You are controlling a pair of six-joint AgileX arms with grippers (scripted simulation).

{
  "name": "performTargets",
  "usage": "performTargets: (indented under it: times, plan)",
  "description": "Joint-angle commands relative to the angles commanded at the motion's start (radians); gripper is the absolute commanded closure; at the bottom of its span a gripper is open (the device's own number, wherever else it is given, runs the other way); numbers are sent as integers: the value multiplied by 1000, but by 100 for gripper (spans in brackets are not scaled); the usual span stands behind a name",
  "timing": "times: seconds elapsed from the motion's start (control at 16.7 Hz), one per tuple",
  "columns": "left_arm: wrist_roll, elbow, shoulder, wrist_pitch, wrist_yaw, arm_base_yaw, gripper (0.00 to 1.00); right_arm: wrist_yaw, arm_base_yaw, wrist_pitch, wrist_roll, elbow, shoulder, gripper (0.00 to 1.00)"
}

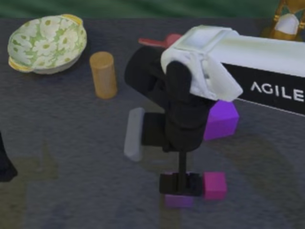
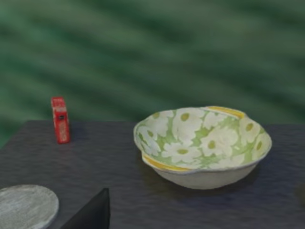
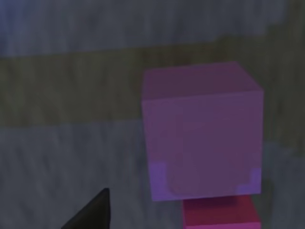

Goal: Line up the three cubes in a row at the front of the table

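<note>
Near the table's (image 1: 71, 191) front edge my right gripper (image 1: 181, 183) hangs open, straight above the dull purple cube (image 1: 178, 201), which rests on the surface. The small magenta-pink cube (image 1: 214, 185) sits right beside it, to its right. In the right wrist view the purple cube (image 3: 202, 131) sits right of centre with the magenta cube (image 3: 221, 214) against it, and only one dark fingertip (image 3: 95, 210) shows, clear of both. Farther back, partly under the right arm, stands the larger bright violet cube (image 1: 221, 119). My left gripper (image 1: 5, 164) is parked at the left edge.
An amber cylinder (image 1: 103, 75) stands at the back left of centre. A flowered bowl (image 1: 46, 43) sits in the far left corner. A red object (image 1: 157, 41) lies behind the right arm, and an hourglass (image 1: 288, 21) at the back right.
</note>
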Motion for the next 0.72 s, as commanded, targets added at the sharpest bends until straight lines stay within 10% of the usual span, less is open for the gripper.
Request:
performTargets:
  times: [0.72]
  plan:
    - [0, 0, 0, 0, 0, 0, 0, 11, -334, -141, 783, 374, 254, 0]
